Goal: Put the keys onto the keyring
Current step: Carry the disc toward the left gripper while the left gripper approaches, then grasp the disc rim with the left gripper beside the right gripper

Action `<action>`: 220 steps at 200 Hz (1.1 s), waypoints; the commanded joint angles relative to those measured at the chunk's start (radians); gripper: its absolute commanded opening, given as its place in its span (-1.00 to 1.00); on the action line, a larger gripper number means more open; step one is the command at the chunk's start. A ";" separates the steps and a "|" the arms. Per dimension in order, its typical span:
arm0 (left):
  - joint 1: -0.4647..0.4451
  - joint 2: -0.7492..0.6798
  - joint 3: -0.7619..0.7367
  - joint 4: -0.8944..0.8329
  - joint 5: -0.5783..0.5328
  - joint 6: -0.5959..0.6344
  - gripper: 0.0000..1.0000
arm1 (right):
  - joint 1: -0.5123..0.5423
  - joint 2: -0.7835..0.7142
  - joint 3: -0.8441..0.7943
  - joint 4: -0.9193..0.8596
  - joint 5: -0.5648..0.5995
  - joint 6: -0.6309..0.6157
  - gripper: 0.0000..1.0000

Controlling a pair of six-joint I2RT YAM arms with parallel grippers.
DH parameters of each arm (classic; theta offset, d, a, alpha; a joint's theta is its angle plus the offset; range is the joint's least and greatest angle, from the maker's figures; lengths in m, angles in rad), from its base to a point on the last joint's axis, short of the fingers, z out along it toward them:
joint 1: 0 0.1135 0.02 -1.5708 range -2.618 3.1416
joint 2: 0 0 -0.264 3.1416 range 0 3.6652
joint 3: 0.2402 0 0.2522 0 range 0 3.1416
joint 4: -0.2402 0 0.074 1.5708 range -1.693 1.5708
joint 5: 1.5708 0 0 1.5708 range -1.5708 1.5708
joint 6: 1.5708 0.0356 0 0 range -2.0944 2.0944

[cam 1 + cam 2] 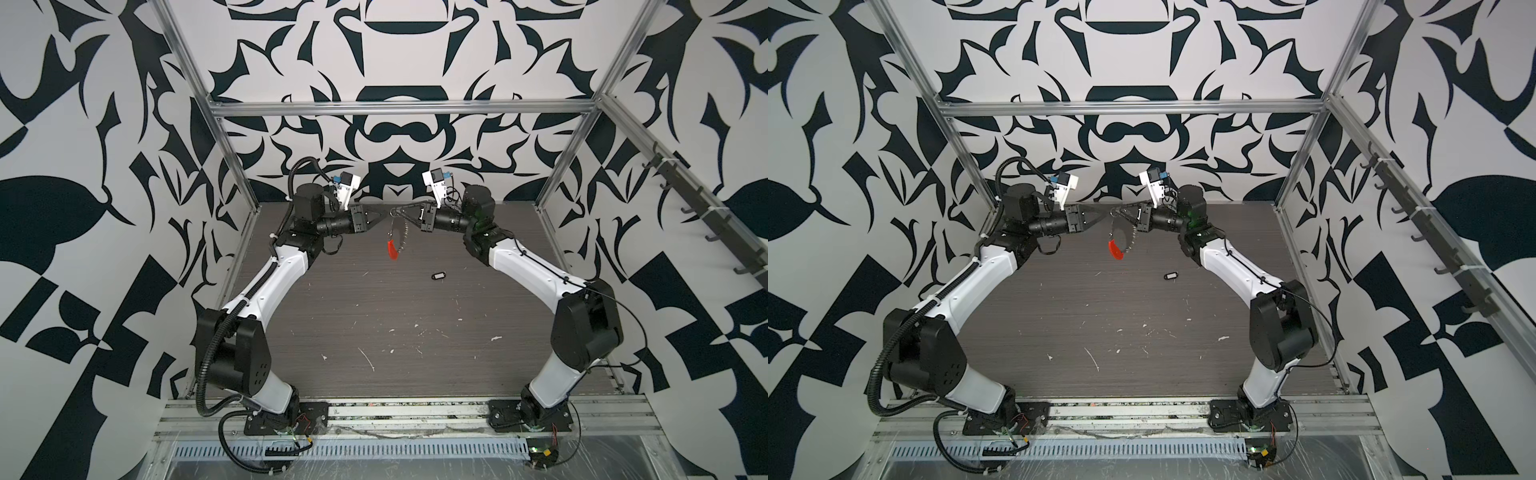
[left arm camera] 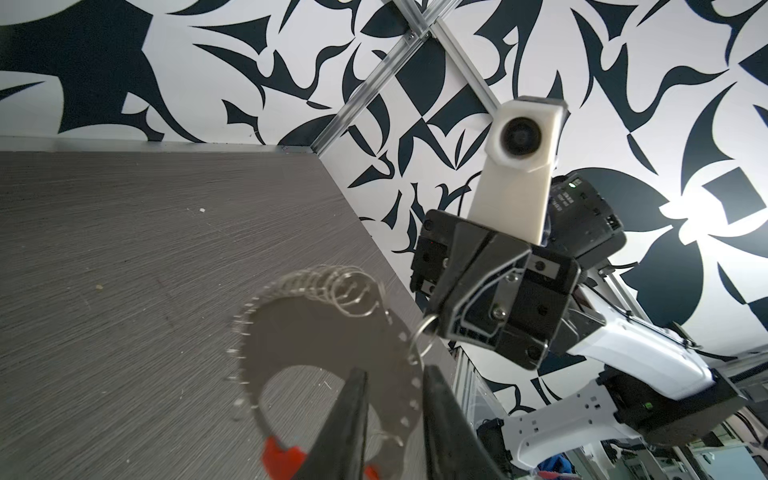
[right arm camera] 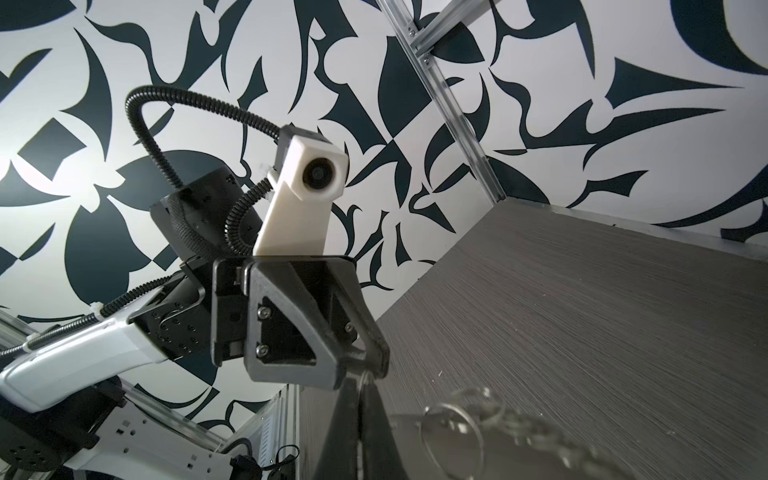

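Left wrist view is crossed by the left gripper (image 2: pixel 395 372), slightly parted and empty, beside the keyring (image 2: pixel 316 328) hung from the clenched right gripper (image 2: pixel 438 326); the key (image 1: pixel 437 275) is seen in the top views on the table (image 1: pixel 374 332), well apart, and the thinly pinched keyring may be knocked loose by a misjudged closing

Both top views look steeply down from high above the near edge of the table (image 1: pixel 374 332), which fills the lower middle of the frame. They face the far wall (image 1: pixel 399 54) from well back and share nearly the whole scene, shifted slightly sideways. The left wrist view looks close along the left gripper (image 2: pixel 395 370) toward the right wrist camera (image 2: pixel 519 135). The right wrist view looks along the right gripper (image 3: pixel 358 386) toward the left wrist camera (image 3: pixel 318 172). Both wrist views share the keyring (image 2: pixel 324 332).
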 commanded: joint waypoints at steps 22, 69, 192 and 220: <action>-0.001 0.028 0.069 0.070 0.050 -0.053 -0.49 | -0.005 -0.016 0.042 0.183 -0.036 0.094 -1.00; -0.001 0.059 0.086 0.081 0.060 -0.069 -0.48 | -0.006 0.005 0.056 0.238 -0.056 0.153 -1.00; -0.005 0.079 0.096 0.132 0.064 -0.113 -0.46 | -0.003 0.050 0.084 0.311 -0.062 0.229 -1.00; -0.009 0.087 0.099 0.141 0.068 -0.125 -0.46 | 0.000 0.058 0.088 0.327 -0.062 0.244 -1.00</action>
